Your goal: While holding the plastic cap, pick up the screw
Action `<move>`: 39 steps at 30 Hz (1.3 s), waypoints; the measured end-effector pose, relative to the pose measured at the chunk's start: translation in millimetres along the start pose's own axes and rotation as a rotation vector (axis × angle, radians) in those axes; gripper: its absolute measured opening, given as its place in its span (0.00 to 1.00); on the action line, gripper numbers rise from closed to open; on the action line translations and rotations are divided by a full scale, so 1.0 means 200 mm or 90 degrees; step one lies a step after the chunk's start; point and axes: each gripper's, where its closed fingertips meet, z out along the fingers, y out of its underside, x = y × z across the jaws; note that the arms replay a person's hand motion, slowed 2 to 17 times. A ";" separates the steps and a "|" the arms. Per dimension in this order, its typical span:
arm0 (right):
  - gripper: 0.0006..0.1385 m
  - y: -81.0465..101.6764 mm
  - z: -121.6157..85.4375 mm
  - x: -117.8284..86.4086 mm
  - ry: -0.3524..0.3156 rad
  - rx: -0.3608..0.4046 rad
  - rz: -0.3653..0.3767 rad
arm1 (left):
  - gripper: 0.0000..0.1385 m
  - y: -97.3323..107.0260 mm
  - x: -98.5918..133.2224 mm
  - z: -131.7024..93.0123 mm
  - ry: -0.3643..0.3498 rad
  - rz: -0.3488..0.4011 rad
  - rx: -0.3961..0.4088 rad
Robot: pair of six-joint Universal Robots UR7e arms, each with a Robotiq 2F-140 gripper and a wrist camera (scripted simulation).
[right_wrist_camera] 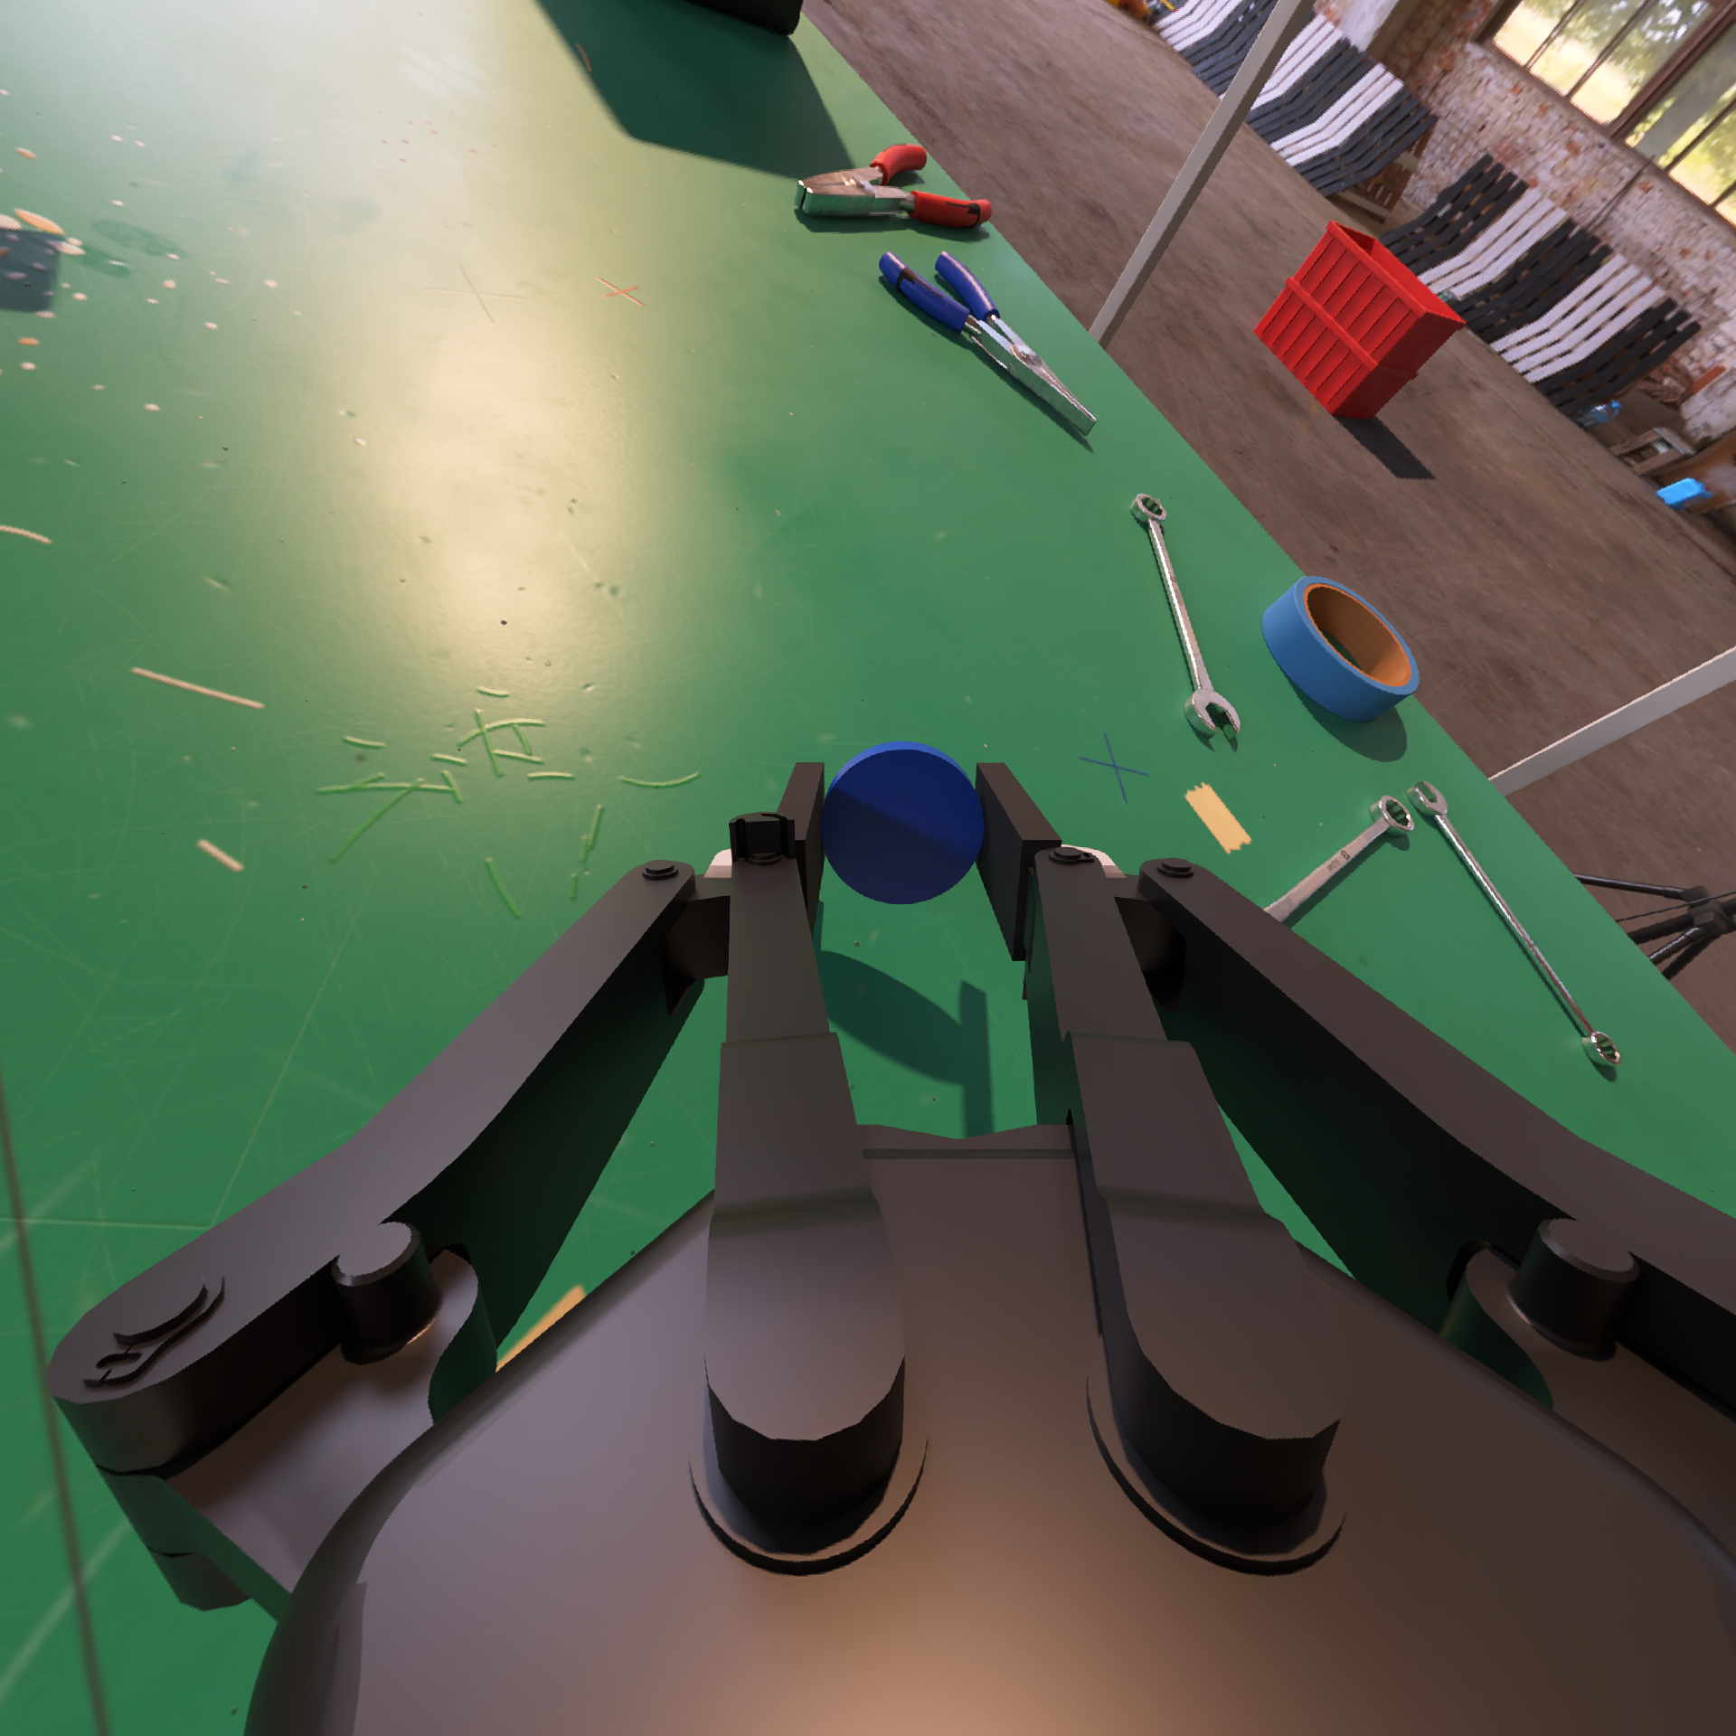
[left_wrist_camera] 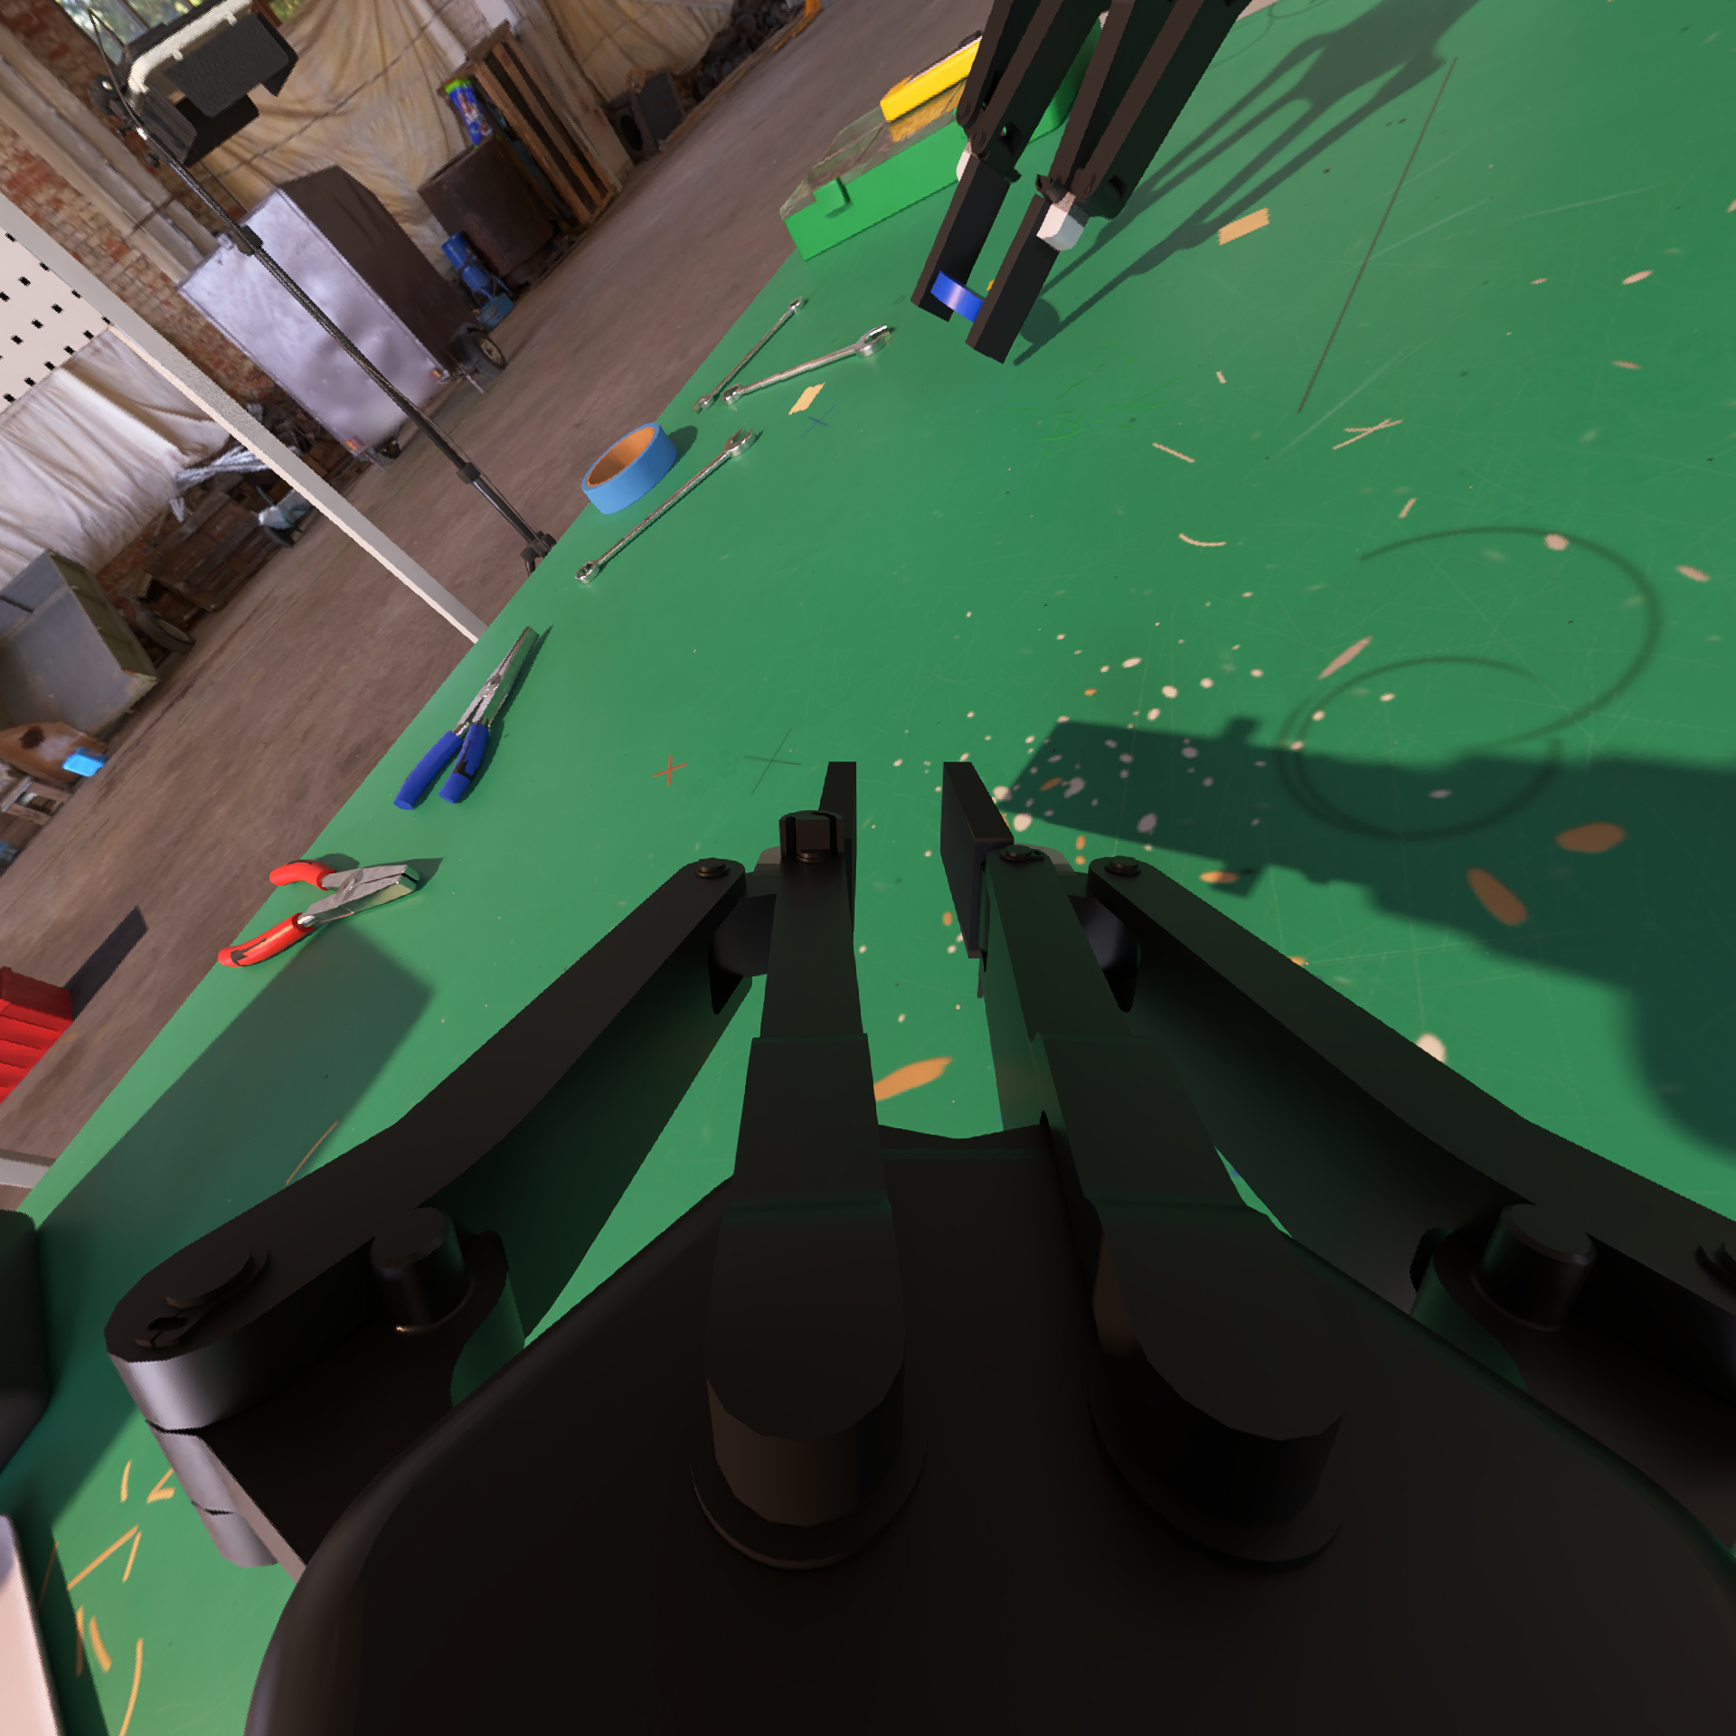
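Holding the plastic cap (right_wrist_camera: 902, 822) is done: my right gripper (right_wrist_camera: 900, 817) has its fingers clenched on the blue disc's two edges, lifted clear of the green surface (right_wrist_camera: 564, 470), with its shadow below. Far off at the upper right of the left wrist view the same cap (left_wrist_camera: 956, 296) shows as a blue sliver between those fingers.

Screw pickup is still open, as far as I can judge. My left gripper (left_wrist_camera: 899, 798) sits at frame centre with fingers released, a narrow gap, only bare surface between them. I can't find the screw in either view; tiny flecks and scratches make it hard to pick out, and it may be hidden under a gripper body.

Outward: blue-handled pliers (right_wrist_camera: 982, 333), red-handled pliers (right_wrist_camera: 888, 193), wrenches (right_wrist_camera: 1182, 615), blue tape roll (right_wrist_camera: 1339, 648). Green block (left_wrist_camera: 874, 193) at top, partly cut off by the right arm.
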 end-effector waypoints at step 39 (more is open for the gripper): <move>0.31 0.00 0.00 0.00 0.000 -0.002 -0.001 | 0.18 0.00 0.01 0.01 0.010 -0.002 -0.001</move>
